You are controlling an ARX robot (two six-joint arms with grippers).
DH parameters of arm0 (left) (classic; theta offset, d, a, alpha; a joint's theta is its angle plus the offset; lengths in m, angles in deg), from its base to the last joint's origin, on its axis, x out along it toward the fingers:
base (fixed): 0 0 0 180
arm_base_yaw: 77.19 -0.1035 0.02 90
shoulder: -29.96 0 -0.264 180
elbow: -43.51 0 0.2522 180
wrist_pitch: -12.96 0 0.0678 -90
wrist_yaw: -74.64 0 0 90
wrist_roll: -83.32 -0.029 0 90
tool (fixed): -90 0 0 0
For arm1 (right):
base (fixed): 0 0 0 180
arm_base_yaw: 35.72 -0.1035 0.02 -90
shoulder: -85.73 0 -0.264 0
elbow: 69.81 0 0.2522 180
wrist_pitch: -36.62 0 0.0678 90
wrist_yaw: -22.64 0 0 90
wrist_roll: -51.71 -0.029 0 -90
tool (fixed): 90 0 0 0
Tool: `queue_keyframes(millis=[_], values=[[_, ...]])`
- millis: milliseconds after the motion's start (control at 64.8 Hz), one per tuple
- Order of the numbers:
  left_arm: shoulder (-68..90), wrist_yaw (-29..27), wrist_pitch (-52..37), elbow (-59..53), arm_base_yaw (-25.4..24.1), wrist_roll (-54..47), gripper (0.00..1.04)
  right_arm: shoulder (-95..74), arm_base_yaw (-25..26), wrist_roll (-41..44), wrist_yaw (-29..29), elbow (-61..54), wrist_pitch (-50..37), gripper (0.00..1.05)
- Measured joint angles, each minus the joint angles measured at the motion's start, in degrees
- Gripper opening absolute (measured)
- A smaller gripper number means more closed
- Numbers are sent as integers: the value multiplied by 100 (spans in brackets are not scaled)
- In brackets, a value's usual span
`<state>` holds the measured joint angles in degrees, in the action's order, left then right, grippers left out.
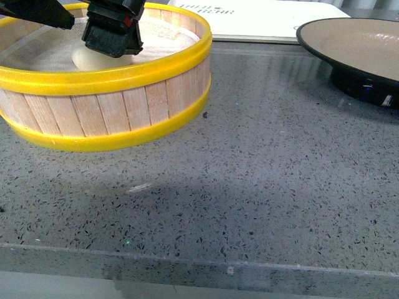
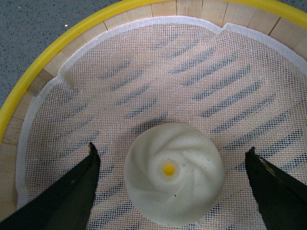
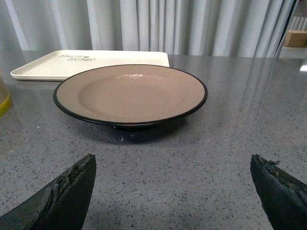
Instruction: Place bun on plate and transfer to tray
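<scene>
The white bun [image 2: 173, 172], swirled with a yellow dot on top, lies on the mesh liner inside the steamer basket [image 1: 106, 118]. My left gripper [image 2: 170, 158] is open with one finger on each side of the bun, neither touching it. In the front view the bun [image 1: 87, 59] peeks out under the left gripper [image 1: 112, 28]. The black-rimmed, beige plate [image 3: 129, 93] stands empty on the counter ahead of my open right gripper [image 3: 172, 165]; the front view has the plate [image 1: 358, 43] at the far right. The white tray [image 3: 86, 62] lies behind the plate, and the tray [image 1: 262, 18] lies at the back.
The yellow-rimmed wooden basket takes up the left of the grey speckled counter [image 1: 249, 187]. Its white mesh liner [image 2: 158, 76] covers slatted wood. Grey curtains [image 3: 192, 24] hang behind the counter.
</scene>
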<state>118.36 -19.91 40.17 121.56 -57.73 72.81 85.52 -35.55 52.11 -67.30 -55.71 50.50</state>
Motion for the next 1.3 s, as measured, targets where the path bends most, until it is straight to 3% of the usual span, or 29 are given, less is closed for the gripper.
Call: queue_keyframes(millis=[201, 309, 571, 1297], values=[[9, 15, -20, -33, 4, 4, 61, 0, 0, 0, 0, 0, 0, 96], [20, 57, -28, -33, 7, 11, 38, 0, 0, 0, 0, 0, 0, 96], [35, 111, -31, -33, 15, 48, 5, 0, 0, 0, 0, 0, 0, 96], [-153, 417, 278, 404, -107, 153, 4, 0, 0, 0, 0, 0, 0, 96]])
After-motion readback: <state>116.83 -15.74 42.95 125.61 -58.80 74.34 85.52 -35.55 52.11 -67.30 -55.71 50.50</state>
